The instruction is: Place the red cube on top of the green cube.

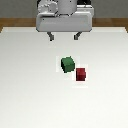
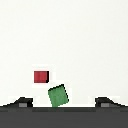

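The green cube (image 1: 67, 63) sits on the white table, turned slightly. The red cube (image 1: 81, 74) rests on the table just beside it, nearer the camera and toward the exterior view's right, almost touching at a corner. My gripper (image 1: 63, 36) hangs open and empty above the far part of the table, well behind both cubes. In the wrist view the green cube (image 2: 58, 95) lies between the two fingertips (image 2: 22, 102), and the red cube (image 2: 41, 76) lies a little beyond it.
The white table (image 1: 30, 95) spans the view, with a wooden floor strip (image 1: 15, 22) behind its far edge. The robot's grey hand body (image 1: 64, 20) fills the top centre.
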Robot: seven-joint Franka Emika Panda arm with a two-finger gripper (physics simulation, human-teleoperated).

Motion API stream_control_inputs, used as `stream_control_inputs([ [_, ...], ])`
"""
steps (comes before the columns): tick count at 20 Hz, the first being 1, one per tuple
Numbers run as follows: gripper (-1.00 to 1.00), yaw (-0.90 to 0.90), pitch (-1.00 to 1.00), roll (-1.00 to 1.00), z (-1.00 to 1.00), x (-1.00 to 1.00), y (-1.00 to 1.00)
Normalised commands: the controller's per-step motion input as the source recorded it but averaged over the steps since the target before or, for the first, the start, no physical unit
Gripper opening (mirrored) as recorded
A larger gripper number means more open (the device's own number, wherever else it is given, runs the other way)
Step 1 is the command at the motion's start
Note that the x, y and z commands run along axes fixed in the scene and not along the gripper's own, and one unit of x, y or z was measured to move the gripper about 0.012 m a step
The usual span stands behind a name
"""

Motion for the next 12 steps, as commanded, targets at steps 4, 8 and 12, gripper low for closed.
stream_control_inputs([
  [4,1.0,0.0,0.0,0.0,0.0,0.0,1.0],
  [8,1.0,0.0,0.0,0.0,0.0,0.0,0.75],
  [12,1.0,0.0,0.0,0.0,-0.5,0.0,0.0],
])
